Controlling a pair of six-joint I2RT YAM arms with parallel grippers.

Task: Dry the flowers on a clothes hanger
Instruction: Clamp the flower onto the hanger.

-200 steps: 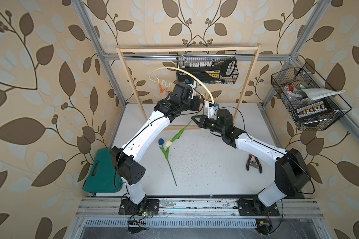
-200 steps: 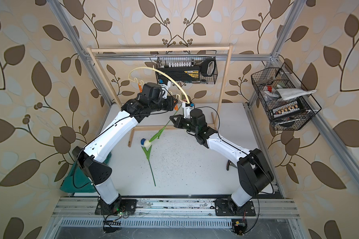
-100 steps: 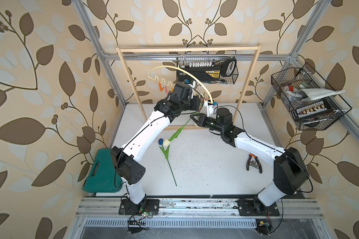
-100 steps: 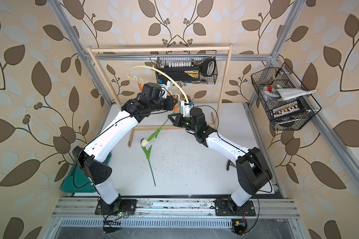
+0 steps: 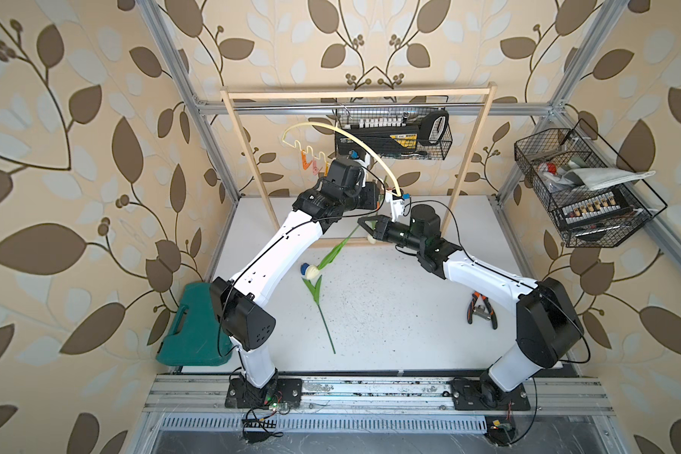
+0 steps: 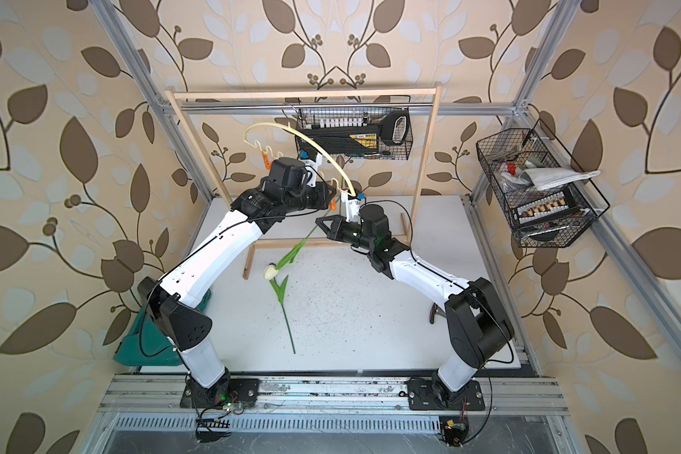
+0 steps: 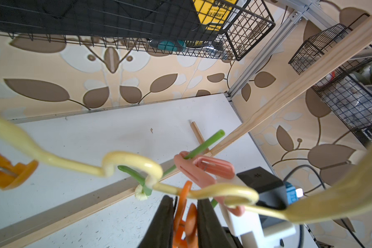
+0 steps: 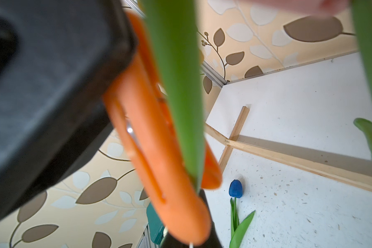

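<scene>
Top views: the hanger [image 5: 323, 125] hangs tilted inside the rack [image 5: 470, 149]. The right gripper [image 5: 363, 226] is clamped on a white tulip [image 5: 331, 253]. Its stem slants from the hanger toward the front, head end beside the blue tulip [image 5: 316, 291]. The blue tulip lies flat on the table [image 5: 390, 314], head toward the rack. The left fingertips are hidden.

Left wrist: the left gripper [image 7: 185, 199] pinches an orange peg [image 7: 188, 219] on the wavy bar. A pink peg [image 7: 204, 169] grips a third tulip [image 7: 204, 145], cut end up.

Right wrist: a blurred stem and the orange peg fill the frame; the right fingers barely show
</scene>
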